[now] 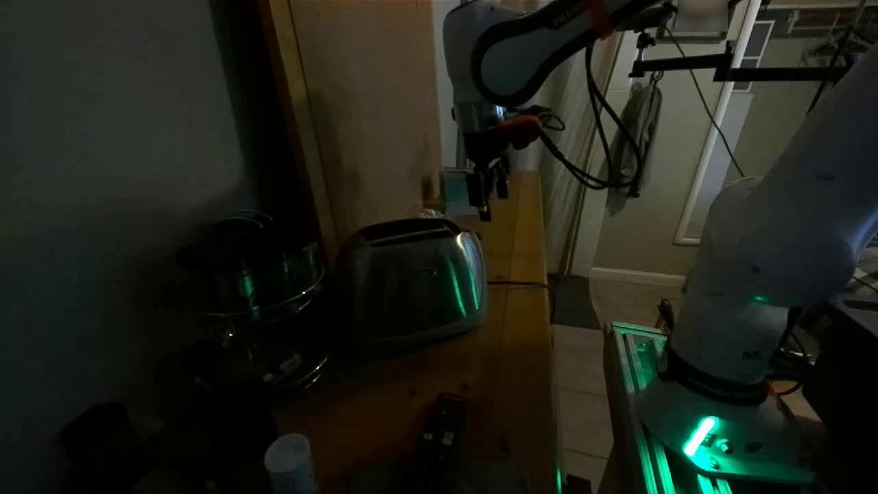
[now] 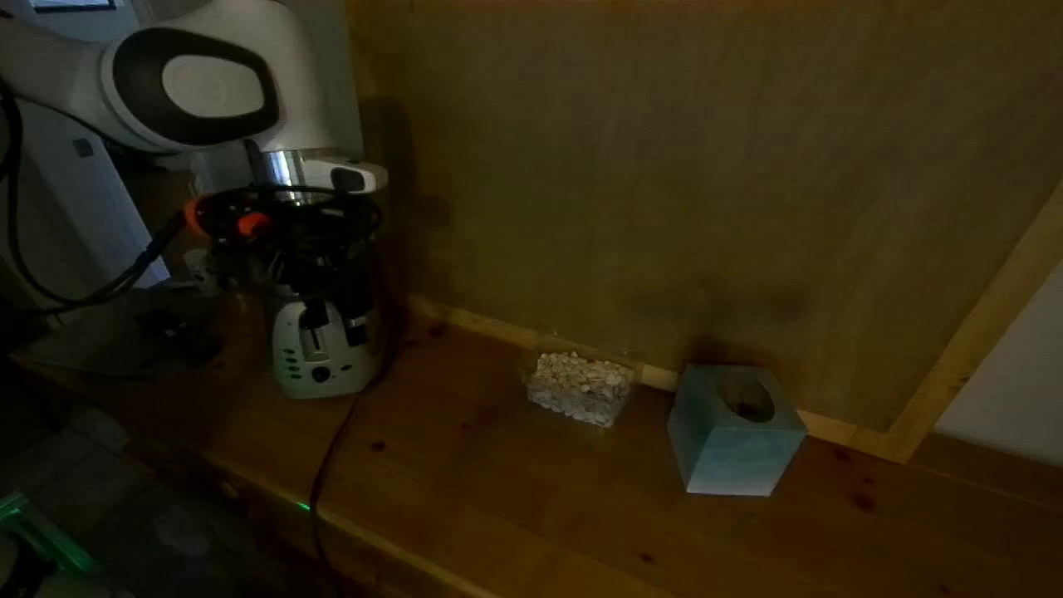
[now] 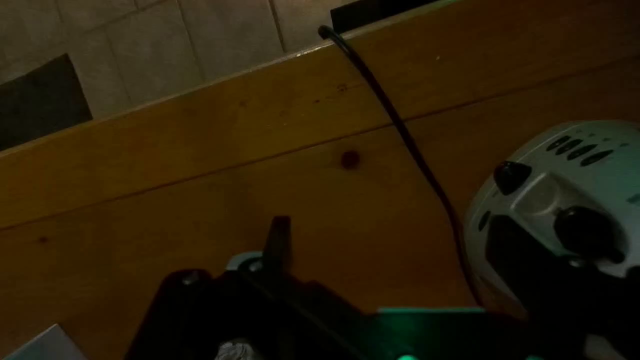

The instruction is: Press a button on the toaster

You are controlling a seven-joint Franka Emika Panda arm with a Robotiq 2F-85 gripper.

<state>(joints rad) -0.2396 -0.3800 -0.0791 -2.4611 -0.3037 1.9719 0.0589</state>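
The shiny rounded toaster (image 1: pixel 418 288) stands on the wooden counter, slots on top. Its control end (image 2: pixel 353 374) shows in an exterior view and at the right of the wrist view (image 3: pixel 622 175). That end has several small dark oval buttons (image 3: pixel 580 150), a dark round knob (image 3: pixel 512 177) and a black lever (image 3: pixel 585 232). My gripper (image 3: pixel 392 230) is open and empty, pointing down. In both exterior views the gripper (image 1: pixel 488 199) (image 2: pixel 335 324) is by the upper part of the control end. One finger overlaps this end in the wrist view; contact cannot be told.
A black cord (image 2: pixel 328 457) runs over the counter's front edge. A bag of pale flakes (image 2: pixel 581 386) and a tissue box (image 2: pixel 737 440) stand along the wooden back panel. A dark tiered rack (image 1: pixel 274 302), a remote (image 1: pixel 439 436) and a white container (image 1: pixel 289 463) are nearby.
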